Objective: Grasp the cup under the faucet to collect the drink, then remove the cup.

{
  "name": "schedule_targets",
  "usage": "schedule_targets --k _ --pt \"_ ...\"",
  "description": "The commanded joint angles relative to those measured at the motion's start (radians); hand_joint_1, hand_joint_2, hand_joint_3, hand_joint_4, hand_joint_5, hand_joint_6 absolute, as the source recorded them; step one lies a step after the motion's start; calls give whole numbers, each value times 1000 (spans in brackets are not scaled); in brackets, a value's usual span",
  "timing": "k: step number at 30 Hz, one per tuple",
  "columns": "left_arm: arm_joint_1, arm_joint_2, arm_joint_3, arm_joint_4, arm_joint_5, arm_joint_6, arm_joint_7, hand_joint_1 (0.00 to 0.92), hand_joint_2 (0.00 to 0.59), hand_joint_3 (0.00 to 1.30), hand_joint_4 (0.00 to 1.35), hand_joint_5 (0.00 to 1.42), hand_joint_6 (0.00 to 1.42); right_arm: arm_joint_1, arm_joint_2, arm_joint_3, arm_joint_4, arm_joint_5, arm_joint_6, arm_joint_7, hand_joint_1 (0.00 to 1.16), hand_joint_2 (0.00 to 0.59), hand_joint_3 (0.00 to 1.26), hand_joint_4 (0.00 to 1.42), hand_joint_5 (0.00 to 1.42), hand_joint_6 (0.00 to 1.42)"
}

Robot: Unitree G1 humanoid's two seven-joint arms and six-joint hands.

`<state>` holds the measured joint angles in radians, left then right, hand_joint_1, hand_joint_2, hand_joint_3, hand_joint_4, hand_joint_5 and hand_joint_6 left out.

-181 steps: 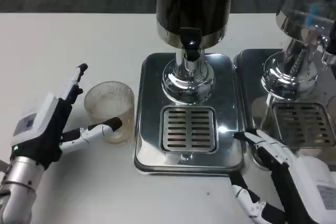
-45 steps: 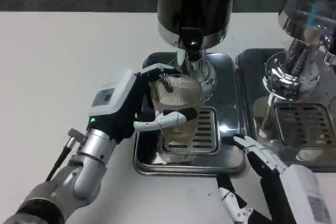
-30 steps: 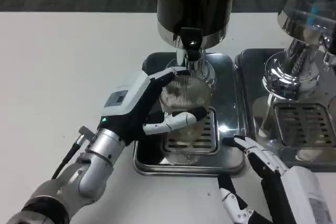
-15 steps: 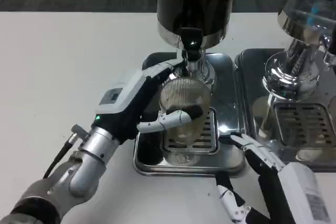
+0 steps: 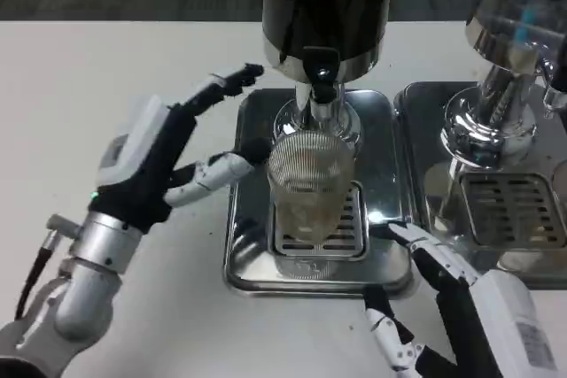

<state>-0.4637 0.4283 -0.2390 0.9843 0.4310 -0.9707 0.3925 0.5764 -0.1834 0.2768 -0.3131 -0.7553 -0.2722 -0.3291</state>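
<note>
A clear ribbed cup (image 5: 310, 185) stands upright on the slotted grate of the steel drip tray (image 5: 252, 258), right below the black faucet (image 5: 321, 73) of the dark drink dispenser (image 5: 330, 6). My left hand (image 5: 158, 161) hovers just left of the cup with its fingers spread; one fingertip lies near the cup's rim, and nothing is in the hand. My right hand (image 5: 443, 298) rests at the tray's front right corner, its fingers apart and holding nothing.
A second chrome dispenser (image 5: 514, 50) with its own drip tray (image 5: 532, 219) stands at the right. The white table (image 5: 106, 68) stretches to the left and toward the front edge.
My left hand has let go of the cup and drawn back to the left with its fingers opened. The cup now stands by itself on the grate under the faucet.
</note>
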Motion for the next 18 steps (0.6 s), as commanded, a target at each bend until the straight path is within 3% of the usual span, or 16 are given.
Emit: schedule_targets --k 1,6,7,11,14,18 --pt "26 41 105 -49 -235 -43 -213 0 129 373 377 385 407 -28 -9 -7 20 23 -16 -1 446 452 273 205 235 289" --pt "13 67 208 -182 -640 64 -649 0 137 396 405 407 392 -66 -12 -8 50 53 -21 3 446 452 273 219 235 271" --pt "7 70 225 -212 -714 122 -741 0 136 394 405 408 379 -72 -12 -7 55 59 -22 4 446 452 273 219 235 270" --pt "-54 81 305 -334 -1043 527 -1145 0 140 335 327 324 289 -102 -10 -5 83 73 -27 2 446 452 273 220 235 268" --pt "-108 101 321 -367 -1128 743 -1310 0 142 285 268 258 227 -127 -4 -4 109 87 -30 -1 446 452 273 220 235 267" --pt "-171 111 317 -360 -1148 977 -1463 0 153 246 227 225 186 -147 3 -4 135 102 -35 -11 446 452 273 220 231 267"
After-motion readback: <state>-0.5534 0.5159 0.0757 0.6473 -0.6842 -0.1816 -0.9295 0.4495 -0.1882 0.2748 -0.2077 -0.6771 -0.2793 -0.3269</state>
